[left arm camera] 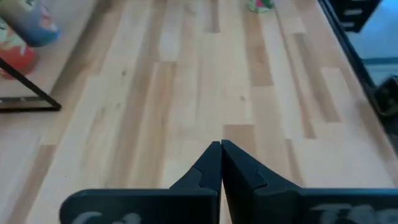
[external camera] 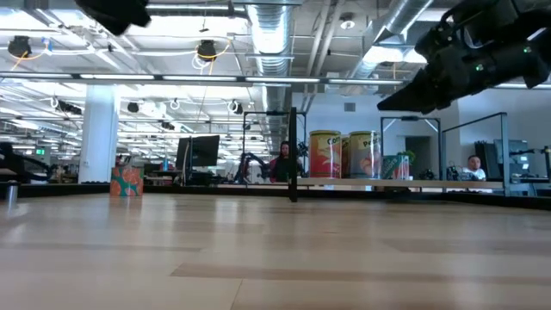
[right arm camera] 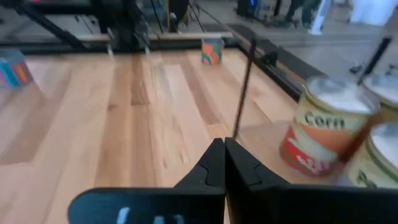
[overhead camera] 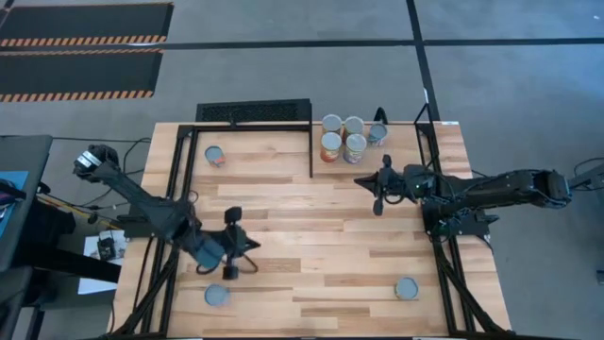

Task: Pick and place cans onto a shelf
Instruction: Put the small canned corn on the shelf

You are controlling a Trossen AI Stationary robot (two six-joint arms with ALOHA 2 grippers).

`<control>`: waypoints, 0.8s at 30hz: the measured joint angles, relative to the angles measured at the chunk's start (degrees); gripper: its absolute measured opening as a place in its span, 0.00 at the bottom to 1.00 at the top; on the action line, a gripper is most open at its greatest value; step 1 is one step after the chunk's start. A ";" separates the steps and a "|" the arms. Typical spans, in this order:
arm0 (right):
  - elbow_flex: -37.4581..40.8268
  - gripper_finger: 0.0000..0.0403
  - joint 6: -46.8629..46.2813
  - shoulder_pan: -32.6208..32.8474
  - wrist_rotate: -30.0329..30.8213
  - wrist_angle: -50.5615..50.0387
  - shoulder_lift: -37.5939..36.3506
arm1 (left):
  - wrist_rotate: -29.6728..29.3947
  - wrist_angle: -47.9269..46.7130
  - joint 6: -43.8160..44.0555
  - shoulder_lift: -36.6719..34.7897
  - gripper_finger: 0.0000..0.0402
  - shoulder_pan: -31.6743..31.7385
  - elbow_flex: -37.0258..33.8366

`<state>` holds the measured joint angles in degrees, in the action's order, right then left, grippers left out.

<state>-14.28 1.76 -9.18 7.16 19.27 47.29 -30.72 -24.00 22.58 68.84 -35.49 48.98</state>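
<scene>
Several cans [overhead camera: 343, 136] with silver lids stand in a cluster at the far right, beside a thin black divider [overhead camera: 311, 142]. They also show in the low view [external camera: 344, 155] and in the right wrist view, where one is labelled "Corn" [right arm camera: 323, 134]. Single cans stand at the far left [overhead camera: 215, 156], near left [overhead camera: 217, 296] and near right [overhead camera: 407, 288]. My left gripper [overhead camera: 257, 246] is shut and empty above the near left of the table, and its fingertips meet in the left wrist view [left arm camera: 221, 149]. My right gripper [overhead camera: 359, 181] is shut and empty just in front of the cluster, and its fingertips meet in the right wrist view [right arm camera: 224, 146].
A black frame [overhead camera: 253, 111] runs along the far edge and down both sides of the table [overhead camera: 311, 236]. The divider rod [right arm camera: 242, 93] stands between my right gripper and the far-left can [right arm camera: 211, 53]. Bare wood lies across the table's middle. People show in the room beyond.
</scene>
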 joint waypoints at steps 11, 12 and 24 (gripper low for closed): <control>0.02 0.02 -0.47 8.77 -6.26 8.20 0.78 | 4.56 -26.79 21.09 15.33 0.00 -12.01 16.41; 0.02 0.02 -0.41 9.98 -6.43 9.07 1.22 | 6.19 -27.75 22.89 16.78 0.00 -12.84 17.43; 0.07 0.03 -0.26 17.76 0.64 24.21 13.27 | 15.53 -37.09 38.30 28.70 0.21 -21.30 26.20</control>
<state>-14.22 1.50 8.58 7.80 43.48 60.56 -15.19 -61.10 60.87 97.54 -56.79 75.18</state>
